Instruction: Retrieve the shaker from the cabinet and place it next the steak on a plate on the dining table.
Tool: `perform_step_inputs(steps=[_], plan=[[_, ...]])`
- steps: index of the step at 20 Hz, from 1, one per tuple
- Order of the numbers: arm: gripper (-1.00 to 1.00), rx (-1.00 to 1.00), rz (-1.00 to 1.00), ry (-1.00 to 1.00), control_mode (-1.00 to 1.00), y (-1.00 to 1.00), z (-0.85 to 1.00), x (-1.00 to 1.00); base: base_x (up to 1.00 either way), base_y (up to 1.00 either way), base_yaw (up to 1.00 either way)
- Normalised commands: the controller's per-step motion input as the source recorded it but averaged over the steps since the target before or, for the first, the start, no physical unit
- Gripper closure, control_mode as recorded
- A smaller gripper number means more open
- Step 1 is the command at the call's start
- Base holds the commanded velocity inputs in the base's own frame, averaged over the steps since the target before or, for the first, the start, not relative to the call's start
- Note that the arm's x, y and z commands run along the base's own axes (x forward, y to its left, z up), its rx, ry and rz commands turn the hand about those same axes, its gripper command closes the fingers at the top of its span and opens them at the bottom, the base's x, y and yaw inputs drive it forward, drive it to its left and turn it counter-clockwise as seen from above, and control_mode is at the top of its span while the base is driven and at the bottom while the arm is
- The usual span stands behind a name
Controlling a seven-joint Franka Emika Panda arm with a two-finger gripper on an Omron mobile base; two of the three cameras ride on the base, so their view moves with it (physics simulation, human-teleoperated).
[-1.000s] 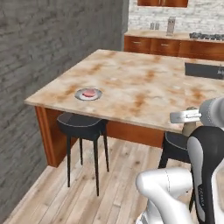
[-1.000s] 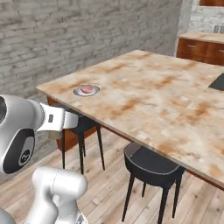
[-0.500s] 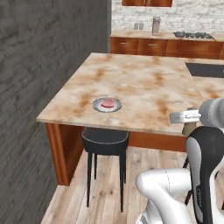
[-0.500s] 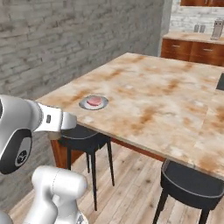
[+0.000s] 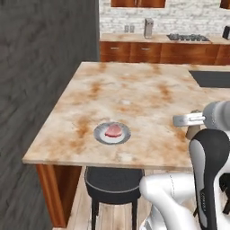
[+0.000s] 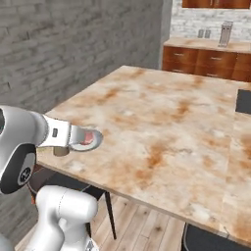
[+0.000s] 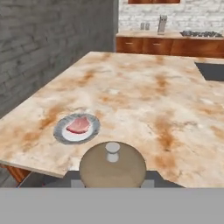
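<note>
1. My pincer (image 7: 113, 184) is clamped on the shaker (image 7: 112, 166). In the hand view its round brown top and small pale knob sit right at the bottom, between my fingers. I hold it out in front of me, off the near edge of the table (image 7: 144, 100).

2. From the right base camera, the shaker (image 6: 61, 151) peeps out as a tan stub under my wrist, level with the table (image 6: 162, 122) edge.

3. The step in hand, as I judge it, is the carry to the plate (image 7: 77, 128). The plate lies ahead and to the left in the hand view, near the table's front edge, with the steak (image 7: 78, 125) on it.

4. To do it well, I should keep the shaker upright, bring it over the marble beside the plate, not over the plate, and lower it until its base meets the top before I let go. It has a wide body on a narrow footing, so a tilted release may tip it.

5. The shaker looks smooth and matt, bulbous, with a knob on top.

6. The plate (image 5: 112, 133) is a flat pale disc with a darker grey rim. The steak (image 5: 113, 130) is a small pinkish-red oval, smaller than the plate.

7. The table (image 5: 134, 94) is polished beige marble veined in rust-orange, hard and level. Under its near edge stands a round black stool (image 5: 113, 184).
</note>
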Motion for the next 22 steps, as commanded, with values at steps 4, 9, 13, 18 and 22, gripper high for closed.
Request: perform_step_inputs(steps=[4,9,13,18,22], plan=[[1.00,0.00,0.00,0.00,1.00,0.00,0.00,0.00,0.67,0.29,-0.60],[1.00,0.00,0.04,0.02,-1.00,0.00,0.00,0.20,0.55,0.20,-0.09],[1.00,0.04,0.33,0.02,-1.00,-0.01,-0.07,0.86,0.00,0.00,0.00],[1.00,0.00,0.50,0.00,-1.00,0.00,-0.39,0.65,0.00,0.00,0.00],[1.00,0.02,0.57,0.00,-1.00,0.01,-0.67,0.70,0.00,0.00,0.00]])
